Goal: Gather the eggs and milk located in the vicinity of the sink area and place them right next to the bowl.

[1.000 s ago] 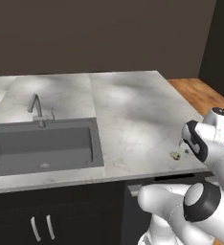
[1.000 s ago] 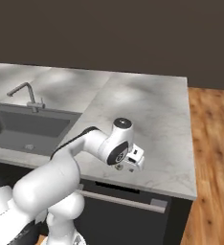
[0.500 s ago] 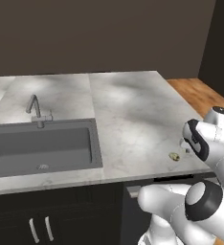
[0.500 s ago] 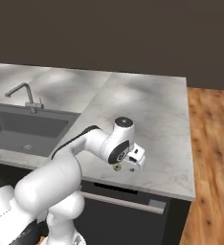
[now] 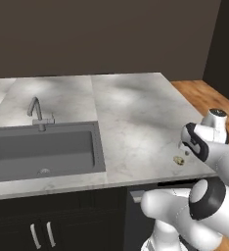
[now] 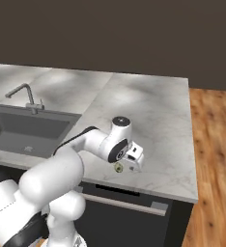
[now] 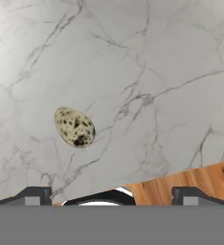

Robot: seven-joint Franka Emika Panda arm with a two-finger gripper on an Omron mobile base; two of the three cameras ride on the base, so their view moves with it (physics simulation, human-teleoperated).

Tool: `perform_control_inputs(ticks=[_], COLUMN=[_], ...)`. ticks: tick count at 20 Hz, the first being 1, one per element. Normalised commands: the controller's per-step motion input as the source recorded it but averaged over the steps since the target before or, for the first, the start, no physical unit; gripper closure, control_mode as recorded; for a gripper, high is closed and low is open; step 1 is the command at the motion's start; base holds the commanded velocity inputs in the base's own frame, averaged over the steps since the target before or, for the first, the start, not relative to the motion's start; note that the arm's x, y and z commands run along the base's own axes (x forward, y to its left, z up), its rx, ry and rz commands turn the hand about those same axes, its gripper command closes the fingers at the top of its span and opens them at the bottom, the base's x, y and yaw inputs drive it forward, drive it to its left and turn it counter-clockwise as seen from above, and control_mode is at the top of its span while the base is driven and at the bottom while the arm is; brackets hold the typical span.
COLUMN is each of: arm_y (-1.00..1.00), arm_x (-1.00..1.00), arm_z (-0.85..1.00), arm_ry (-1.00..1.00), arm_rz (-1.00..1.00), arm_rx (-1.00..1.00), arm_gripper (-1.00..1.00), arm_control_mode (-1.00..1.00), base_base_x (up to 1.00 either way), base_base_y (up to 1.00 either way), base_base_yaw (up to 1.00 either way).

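Note:
A small pale egg [image 7: 74,127] with dark speckles lies on the marble counter [image 5: 131,112] near its front right edge. It is also seen as a tiny egg [image 5: 178,160] beside the hand, and as the egg [image 6: 118,167] just below the hand. My gripper [image 7: 114,195] hangs open a little above the egg, with nothing between its fingers; it also appears as the gripper [image 6: 133,159] and the gripper [image 5: 184,153]. The dark grey sink [image 5: 99,147] sits at the left, far from the hand. The milk and the bowl are out of view.
A curved metal tap [image 5: 35,110] stands behind the sink [image 6: 62,126]. The counter ends just right of the egg, and a wooden floor [image 6: 214,159] lies beyond. Dark cabinet fronts [image 5: 43,225] run under the counter. A dark wall closes the back.

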Motion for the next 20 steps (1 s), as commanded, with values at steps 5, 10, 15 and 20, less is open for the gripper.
perform_control_inputs(ticks=[5, 10, 15, 20], arm_y=[0.06, 0.19, 0.01, 0.0], arm_x=[0.19, -0.01, -0.03, 0.05], arm_z=[0.07, 0.04, -0.1, -0.12], arm_ry=[0.14, 0.02, 0.01, 0.0], arm_rz=[0.11, 0.34, 0.27, 0.18], arm_rx=[-0.1, -0.07, 0.0, 0.0], arm_gripper=[-1.0, -1.0, -1.0, -1.0], arm_control_mode=[-1.0, -1.0, -1.0, -1.0], base_base_x=[0.0, 0.0, 0.0, 0.0], base_base_y=[0.0, 0.0, 0.0, 0.0], base_base_yaw=[0.0, 0.0, 0.0, 0.0])
